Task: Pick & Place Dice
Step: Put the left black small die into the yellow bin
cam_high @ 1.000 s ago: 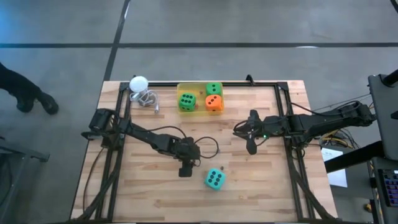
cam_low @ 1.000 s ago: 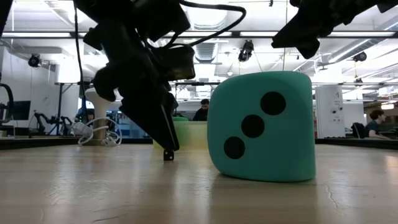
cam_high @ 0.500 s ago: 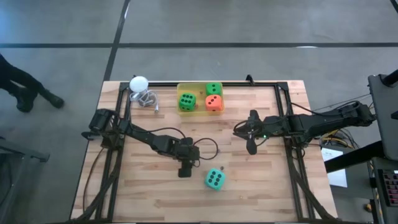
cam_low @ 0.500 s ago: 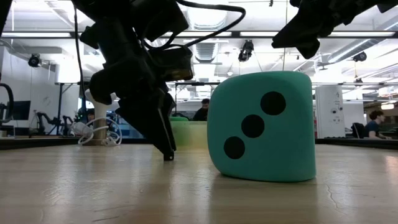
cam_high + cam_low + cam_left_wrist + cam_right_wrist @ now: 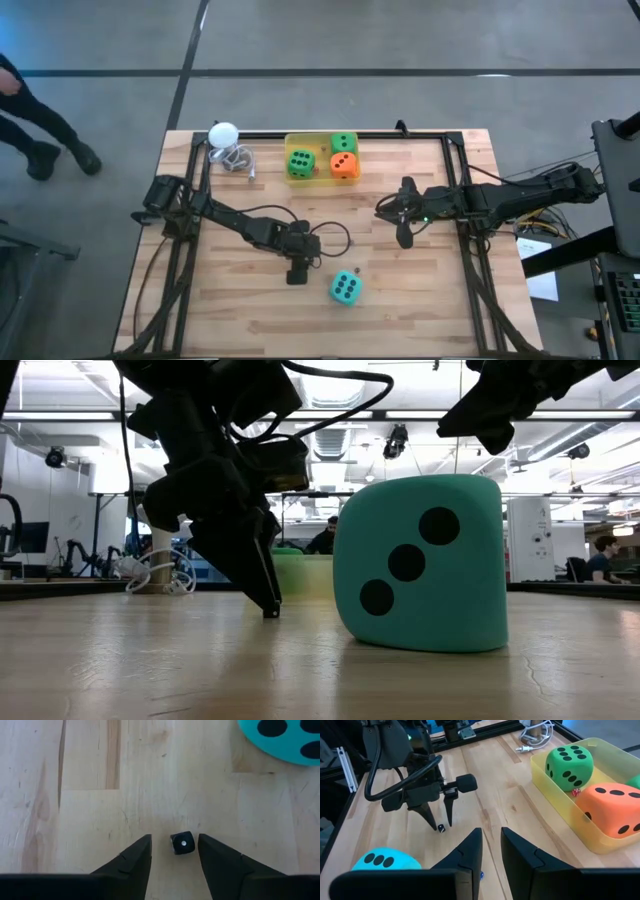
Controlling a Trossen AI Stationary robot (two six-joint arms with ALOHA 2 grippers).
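Note:
A tiny black die with one white pip lies on the wooden table. My left gripper points down over it, open, one finger on each side and neither touching it. The teal die rests on the table just right of that gripper. Two green dice and the orange die sit in the yellow tray, with a tiny red die among them. My right gripper hangs above the table's right half, its fingers a little apart, holding nothing that shows.
A white ball and a coiled white cable sit at the far left corner. A black frame borders the table. Bare wood lies between the two grippers and along the near edge. People sit in the room beyond.

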